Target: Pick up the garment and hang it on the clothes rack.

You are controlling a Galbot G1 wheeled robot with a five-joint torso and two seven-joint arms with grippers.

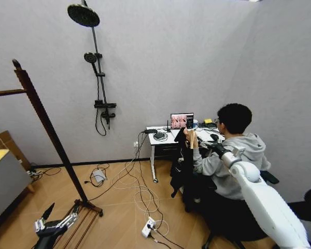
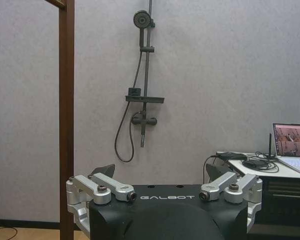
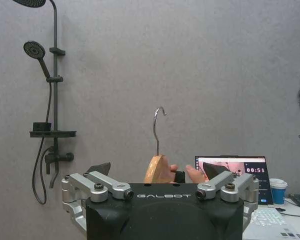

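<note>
The right tool (image 3: pixel 157 172) is stretched forward at the end of its white arm toward a seated person in a grey hooded jacket (image 1: pixel 233 161). Its two dark fingertips (image 3: pixel 101 168) stand spread apart, gripping nothing. Directly ahead of it, in the gap between the fingertips, rises the light wooden hanger (image 3: pixel 156 170) with its thin metal hook pointing upward. The person's hand (image 3: pixel 192 174) holds that hanger from the far side, just beyond the tool. In the head view, the black garment hangs down from the hanger in front of the person, below the level of the right tool, and is not touched by it.

Beyond the tool stands a white tabletop (image 1: pixel 156 139) with an open laptop (image 1: pixel 182 121), and a white paper cup with a blue sleeve (image 3: pixel 278 190) stands past the tool's outer fingertip.

The left tool (image 1: pixel 51 223) hangs low near the wooden floor, its fingertips (image 2: pixel 216 172) also spread wide and empty. The tall dark reddish-brown wooden clothes rack (image 1: pixel 45 126) stands just beside it, one upright rising past the tool's outer fingertip, the slatted base next to the tool. Straight ahead of the left tool, on the grey wall, is the black shower stand (image 2: pixel 142 100).
</note>
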